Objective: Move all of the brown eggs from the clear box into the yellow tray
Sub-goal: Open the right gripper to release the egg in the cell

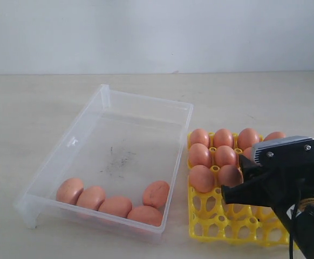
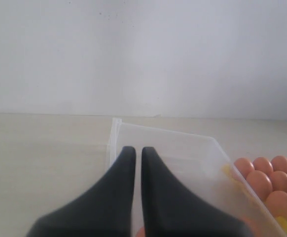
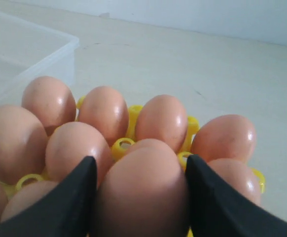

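Clear box (image 1: 141,135) with five brown eggs (image 1: 115,205) at its nearer end, and part-filled yellow tray (image 1: 216,216), are laid out in the exterior view. Shown only by wrist views: right gripper (image 3: 139,159) clamped on one egg (image 3: 142,197) over the tray; left gripper (image 2: 138,149) closed, empty. Eggs are judged light, smooth, brittle: gentle hold across the middle.

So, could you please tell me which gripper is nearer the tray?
Right. The right gripper sits over the tray, closed on an egg; the left gripper hangs by the box, with the tray off to one side.
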### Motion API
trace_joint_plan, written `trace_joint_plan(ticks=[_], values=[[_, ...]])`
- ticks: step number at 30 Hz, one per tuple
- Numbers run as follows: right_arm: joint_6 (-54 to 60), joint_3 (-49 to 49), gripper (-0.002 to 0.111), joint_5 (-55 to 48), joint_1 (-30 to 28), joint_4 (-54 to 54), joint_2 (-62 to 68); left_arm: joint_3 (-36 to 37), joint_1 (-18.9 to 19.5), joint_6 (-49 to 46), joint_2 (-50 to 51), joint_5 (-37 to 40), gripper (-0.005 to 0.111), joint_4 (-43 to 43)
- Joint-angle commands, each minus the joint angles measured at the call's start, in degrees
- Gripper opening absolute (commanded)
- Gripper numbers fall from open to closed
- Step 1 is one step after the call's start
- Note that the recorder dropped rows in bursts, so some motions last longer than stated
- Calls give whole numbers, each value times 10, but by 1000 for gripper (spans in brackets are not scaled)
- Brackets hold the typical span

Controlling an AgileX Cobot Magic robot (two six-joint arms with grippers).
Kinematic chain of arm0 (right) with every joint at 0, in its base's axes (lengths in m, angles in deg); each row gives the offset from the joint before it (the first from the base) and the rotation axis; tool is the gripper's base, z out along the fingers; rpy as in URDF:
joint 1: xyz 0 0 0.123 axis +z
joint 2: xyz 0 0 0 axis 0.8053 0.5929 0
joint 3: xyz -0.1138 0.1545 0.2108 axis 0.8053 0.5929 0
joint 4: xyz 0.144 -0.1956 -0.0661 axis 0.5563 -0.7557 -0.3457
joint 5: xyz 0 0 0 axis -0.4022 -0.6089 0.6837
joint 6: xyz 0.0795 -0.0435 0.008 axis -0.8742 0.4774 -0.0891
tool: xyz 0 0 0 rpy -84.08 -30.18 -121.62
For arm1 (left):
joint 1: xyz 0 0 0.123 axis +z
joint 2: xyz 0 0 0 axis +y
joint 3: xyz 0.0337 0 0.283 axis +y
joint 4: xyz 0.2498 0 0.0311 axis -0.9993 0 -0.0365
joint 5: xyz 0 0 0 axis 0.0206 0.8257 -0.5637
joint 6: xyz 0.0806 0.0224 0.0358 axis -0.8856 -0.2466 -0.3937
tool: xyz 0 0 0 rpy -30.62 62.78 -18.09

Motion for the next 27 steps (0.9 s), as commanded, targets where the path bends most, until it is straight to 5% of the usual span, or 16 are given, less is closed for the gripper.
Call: trace_joint_plan(ticks=[1,15,23,27], values=[[-13,-1,0,-8,-2,8,-6,1,-5,5,-2,-3,4,1],[-20,-5,1,-27,-2,10,-6,1,-5,5,-2,-3,4,1],[-20,-5,39,-38,-2,14,-6,1,-5,5,-2,-1,4,1],[-20,-5,45,-39,-2,14,-6,1,-5,5,-2,-1,4,1]])
